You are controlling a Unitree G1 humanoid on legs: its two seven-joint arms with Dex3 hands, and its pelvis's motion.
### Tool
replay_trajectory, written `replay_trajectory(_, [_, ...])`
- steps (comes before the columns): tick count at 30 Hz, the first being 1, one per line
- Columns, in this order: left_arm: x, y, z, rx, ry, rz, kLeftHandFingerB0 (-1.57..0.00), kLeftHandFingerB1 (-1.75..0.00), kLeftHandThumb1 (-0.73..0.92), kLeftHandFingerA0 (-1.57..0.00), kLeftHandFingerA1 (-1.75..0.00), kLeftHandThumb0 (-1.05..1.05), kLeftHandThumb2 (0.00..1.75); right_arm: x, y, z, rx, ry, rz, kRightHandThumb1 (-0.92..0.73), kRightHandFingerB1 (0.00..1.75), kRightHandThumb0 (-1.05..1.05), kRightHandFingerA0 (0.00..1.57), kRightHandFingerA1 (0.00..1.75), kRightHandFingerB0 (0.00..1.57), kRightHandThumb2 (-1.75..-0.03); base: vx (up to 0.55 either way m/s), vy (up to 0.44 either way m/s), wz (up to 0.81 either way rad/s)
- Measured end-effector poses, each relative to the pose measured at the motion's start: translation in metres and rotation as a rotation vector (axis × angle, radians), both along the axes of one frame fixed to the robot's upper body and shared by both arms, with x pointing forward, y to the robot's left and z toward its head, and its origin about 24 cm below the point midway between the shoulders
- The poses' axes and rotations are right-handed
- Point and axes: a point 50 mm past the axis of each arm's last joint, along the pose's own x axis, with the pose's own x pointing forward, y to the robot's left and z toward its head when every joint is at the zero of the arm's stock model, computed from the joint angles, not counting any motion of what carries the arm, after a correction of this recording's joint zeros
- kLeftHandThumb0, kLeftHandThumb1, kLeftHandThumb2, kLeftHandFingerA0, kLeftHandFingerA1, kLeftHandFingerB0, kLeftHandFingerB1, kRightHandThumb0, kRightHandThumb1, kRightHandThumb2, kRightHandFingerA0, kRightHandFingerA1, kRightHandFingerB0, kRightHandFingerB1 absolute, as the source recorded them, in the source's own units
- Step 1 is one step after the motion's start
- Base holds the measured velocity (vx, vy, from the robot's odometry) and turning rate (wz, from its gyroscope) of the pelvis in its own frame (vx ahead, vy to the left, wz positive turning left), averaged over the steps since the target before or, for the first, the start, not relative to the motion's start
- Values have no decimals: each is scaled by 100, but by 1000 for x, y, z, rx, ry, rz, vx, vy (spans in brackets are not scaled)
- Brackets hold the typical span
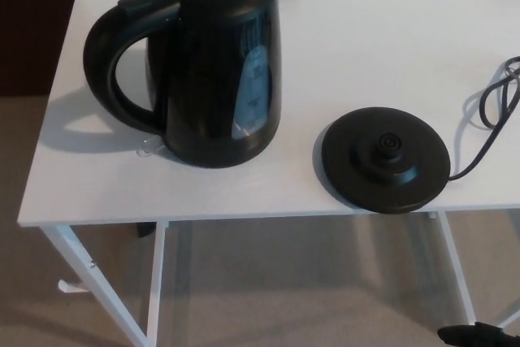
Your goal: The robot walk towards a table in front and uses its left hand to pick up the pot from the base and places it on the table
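A black electric pot (215, 62) stands upright on the left part of the white table (374, 46), its handle pointing left and its water window facing me. Its round black base (386, 158) lies apart from it, to the right near the table's front edge, with nothing on it. No hand touches the pot. Only a black tip of my right hand (478, 335) shows at the bottom right corner, below table level. My left hand is out of the picture.
A black power cord (494, 111) runs from the base to the table's right edge. White table legs (154, 282) stand over beige carpet. A dark panel sits at the far left behind the table.
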Motion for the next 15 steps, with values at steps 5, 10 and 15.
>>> replay_trajectory(5, [-47,-24,-84,-72,290,66,0,-2,86,0,-3,-92,111,-9,-1,-4,-2,23,-10,-62,33,-46,44,37,33,-58,0,0,0])
replay_trajectory(10, [-81,-39,-123,-34,487,68,0,-2,85,0,-3,-88,108,-16,-3,-7,-2,42,-23,-64,32,-46,40,37,29,-59,0,0,0])
replay_trajectory(15, [-101,-46,-144,43,610,47,0,-8,82,0,-11,-91,115,-22,-5,-8,0,52,-38,-57,35,-55,16,37,11,-71,0,0,0])
